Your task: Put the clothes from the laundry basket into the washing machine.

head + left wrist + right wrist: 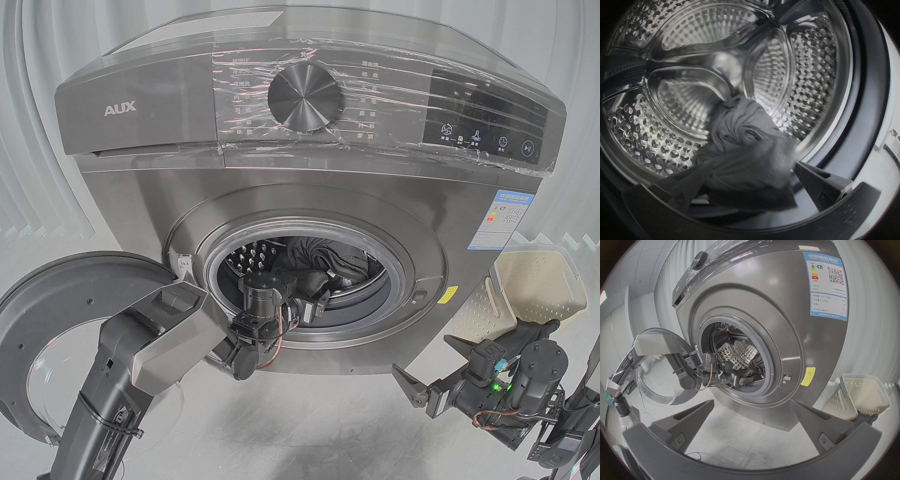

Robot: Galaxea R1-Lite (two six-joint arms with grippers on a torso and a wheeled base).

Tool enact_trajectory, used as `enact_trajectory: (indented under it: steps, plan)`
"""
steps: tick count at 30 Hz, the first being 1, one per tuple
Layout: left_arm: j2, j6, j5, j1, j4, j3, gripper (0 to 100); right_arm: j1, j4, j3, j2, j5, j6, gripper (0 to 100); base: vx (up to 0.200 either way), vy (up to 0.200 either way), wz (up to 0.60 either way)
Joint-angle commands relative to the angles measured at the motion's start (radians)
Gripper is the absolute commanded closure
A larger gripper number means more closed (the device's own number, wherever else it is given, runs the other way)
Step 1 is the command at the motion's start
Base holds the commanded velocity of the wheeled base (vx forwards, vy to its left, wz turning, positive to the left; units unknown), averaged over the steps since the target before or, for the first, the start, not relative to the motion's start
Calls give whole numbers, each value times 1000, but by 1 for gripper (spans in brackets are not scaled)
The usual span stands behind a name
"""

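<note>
Left tool spread wide, grey clothes between fingers, inside drum.

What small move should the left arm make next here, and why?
Probably draw the left tool straight back out of the drum. Its fingers stand spread wide apart, and the grey garment lies heaped inside the drum between and beyond them, so it seems to have nothing left to hold there.

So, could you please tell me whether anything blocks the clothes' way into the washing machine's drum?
Nothing visible does. The door stands open on the robot's left, the left gripper is at the opening, and the grey clothes lie inside the drum.
</note>
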Motion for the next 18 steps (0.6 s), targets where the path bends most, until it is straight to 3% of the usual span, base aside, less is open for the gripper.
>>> enact_trajectory:
  steps: [1, 4, 8, 9, 18]
  plan:
    - [-42, 29, -17, -17, -7, 92, 0, 2, 0, 2, 1, 0, 0, 0, 0, 0, 0]
    - [-25, 50, -17, -12, -12, 89, 0, 2, 0, 2, 1, 0, 0, 0, 0, 0, 0]
    - [1, 55, -15, -6, -16, 65, 0, 2, 0, 0, 1, 0, 0, 0, 0, 0, 0]
    - [7, 55, -15, -3, -21, 55, 100, 2, 0, 0, 1, 0, 0, 0, 0, 0, 0]
    - [23, 56, -15, 8, -31, -3, 100, 2, 0, -1, -4, 0, 0, 0, 0, 0, 0]
